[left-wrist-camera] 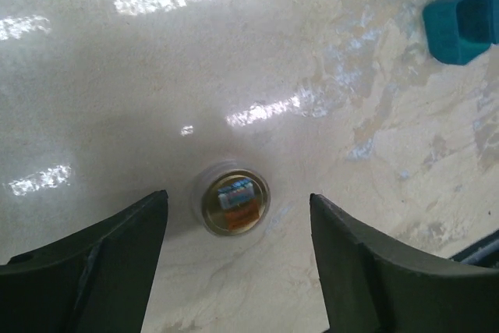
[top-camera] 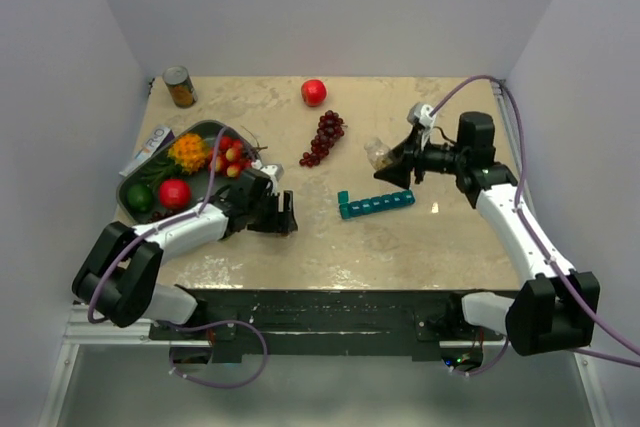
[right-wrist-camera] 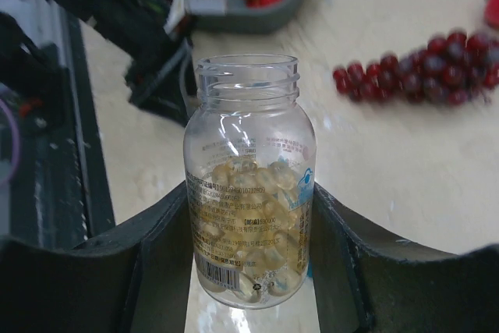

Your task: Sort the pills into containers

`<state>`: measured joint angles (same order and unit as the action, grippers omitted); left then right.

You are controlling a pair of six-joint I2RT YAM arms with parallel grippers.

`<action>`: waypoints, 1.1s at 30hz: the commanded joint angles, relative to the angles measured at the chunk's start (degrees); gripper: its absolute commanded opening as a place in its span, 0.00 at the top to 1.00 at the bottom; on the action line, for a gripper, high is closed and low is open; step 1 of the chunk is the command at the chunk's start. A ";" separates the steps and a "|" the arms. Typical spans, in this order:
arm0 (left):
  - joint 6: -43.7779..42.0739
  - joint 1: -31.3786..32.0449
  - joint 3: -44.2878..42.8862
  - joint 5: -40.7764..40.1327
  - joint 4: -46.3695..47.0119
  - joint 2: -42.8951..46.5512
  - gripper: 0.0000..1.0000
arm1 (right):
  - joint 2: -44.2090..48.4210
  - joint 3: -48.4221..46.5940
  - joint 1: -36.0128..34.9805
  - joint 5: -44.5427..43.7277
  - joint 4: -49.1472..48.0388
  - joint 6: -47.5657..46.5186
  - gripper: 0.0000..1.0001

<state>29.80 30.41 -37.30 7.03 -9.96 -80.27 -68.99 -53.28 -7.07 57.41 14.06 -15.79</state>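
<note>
Beige marbled counter [top-camera: 400, 247], enclosed by white walls, is seen beneath both arms. An uncapped clear bottle [right-wrist-camera: 249, 107] of yellowish pills [right-wrist-camera: 253, 193] is clamped between the fingers of the right claw [top-camera: 392, 165]. The teal containers [top-camera: 375, 205] are laid flat just below that claw, between it and the left claw [left-wrist-camera: 238, 202]. The left claw is spread wide around a small round cap [left-wrist-camera: 231, 199], with neither finger touching it. Dark grapes [top-camera: 322, 139] are seen beyond the bottle.

Beige table [top-camera: 420, 247] carries tin can [top-camera: 180, 87] far left, red fruit [top-camera: 314, 92] far centre, grapes [top-camera: 322, 138] mid-table, dark tray [top-camera: 207, 125] left, teal pill organiser [top-camera: 375, 205] centre, clear cap [left-wrist-camera: 231, 198] to its left.
</note>
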 commanded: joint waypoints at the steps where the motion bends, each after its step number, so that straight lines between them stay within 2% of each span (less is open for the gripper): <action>1: -5.01 -0.35 -2.78 8.15 -0.68 4.41 0.21 | -0.44 -11.46 0.13 12.90 -20.06 15.32 0.99; 3: -6.68 -0.36 -2.87 13.59 -0.24 7.39 0.19 | -0.97 -15.17 0.22 12.47 -28.08 26.13 0.99; 4: -7.30 -0.36 -2.43 15.54 1.24 8.63 0.16 | -0.97 -17.89 0.22 10.81 -37.52 33.73 0.99; 6: -7.04 -0.44 -2.25 16.79 2.04 12.31 0.14 | -1.23 -19.32 0.22 3.81 -48.72 45.08 1.00; 7: -7.65 -0.44 -2.51 16.88 1.96 13.37 0.13 | -1.58 -18.54 0.30 2.29 -65.23 61.33 1.00; 9: -8.18 -0.44 -3.22 16.79 1.08 15.22 0.13 | -2.02 -15.12 -0.48 -3.32 -87.52 79.34 0.99; 10: -8.88 -0.44 -3.91 16.97 0.03 15.49 0.13 | -2.11 -13.36 -1.10 -3.70 -104.77 91.87 0.99; 12: -9.06 -0.36 -4.36 17.58 -0.50 16.02 0.13 | -0.89 -12.91 -2.07 0.13 -117.27 97.95 0.98; 13: -9.49 -0.36 -4.36 17.93 -0.50 16.28 0.12 | 0.25 -12.12 -1.90 1.29 -116.81 95.62 0.98; 14: -9.67 -0.36 -4.27 18.89 -0.24 16.55 0.12 | 1.74 -10.98 -0.68 1.22 -112.02 91.77 0.99; 15: -9.76 -0.36 -4.19 19.51 0.02 16.98 0.12 | 3.23 -9.06 3.08 -0.18 -99.10 87.99 1.00; 17: -10.20 -0.36 -4.01 21.35 1.25 17.34 0.12 | 2.90 -7.90 5.92 -4.92 -88.20 82.95 1.00; 18: -10.29 -0.36 -4.10 21.62 1.43 17.86 0.12 | 2.81 -7.03 5.32 -5.20 -87.72 83.11 1.00; 19: -10.73 -0.36 -4.36 21.71 1.43 18.13 0.12 | 2.90 -5.10 2.96 -4.24 -100.07 89.12 0.99; 21: -11.52 -0.36 -4.36 21.54 1.52 19.18 0.12 | 3.86 -5.96 -4.57 3.83 -113.76 93.65 0.98; 22: -12.30 -0.44 -4.36 21.28 1.52 19.45 0.12 | 5.26 -5.87 -4.53 4.90 -111.73 90.10 0.99; 23: -12.66 -0.36 -4.36 21.01 1.43 19.54 0.11 | 5.18 -6.05 -3.14 4.30 -106.49 87.10 1.00; 24: -12.92 -0.36 -4.36 21.18 1.60 19.54 0.11 | 4.83 -6.05 3.66 1.16 -99.83 83.85 1.00; 25: -13.19 -0.36 -4.45 21.27 2.04 19.45 0.11 | 4.31 -5.70 5.91 -2.18 -81.05 77.55 1.00; 26: -13.28 -0.36 -4.45 21.62 2.31 19.45 0.11 | 3.87 -5.44 6.89 -3.26 -79.12 77.06 1.00; 27: -13.28 -0.36 -4.54 21.80 2.40 19.19 0.11 | 3.43 -4.13 5.33 -2.05 -84.50 79.57 1.00; 28: -13.89 -0.44 -4.71 22.24 2.31 19.19 0.11 | 2.99 -1.33 2.53 -0.56 -103.96 88.65 1.00; 29: -14.24 -0.36 -4.71 22.76 2.48 19.19 0.11 | 3.33 -1.22 -2.20 2.76 -109.89 89.61 1.00; 30: -14.59 -0.36 -4.71 22.77 2.57 19.19 0.11 | 4.82 -0.95 -2.68 5.67 -108.73 86.05 1.00; 31: -15.38 -0.44 -4.71 22.85 2.92 19.19 0.11 | 5.70 -0.34 -2.16 5.96 -93.50 75.14 1.00; 33: -15.91 -0.36 -4.80 23.21 3.27 19.01 0.11 | 4.92 -0.86 1.34 6.22 -79.34 66.63 1.00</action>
<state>16.84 30.37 -40.07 28.12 -9.67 -61.69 -65.49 -53.58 -8.01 60.71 -72.14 65.71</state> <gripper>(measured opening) 0.883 0.543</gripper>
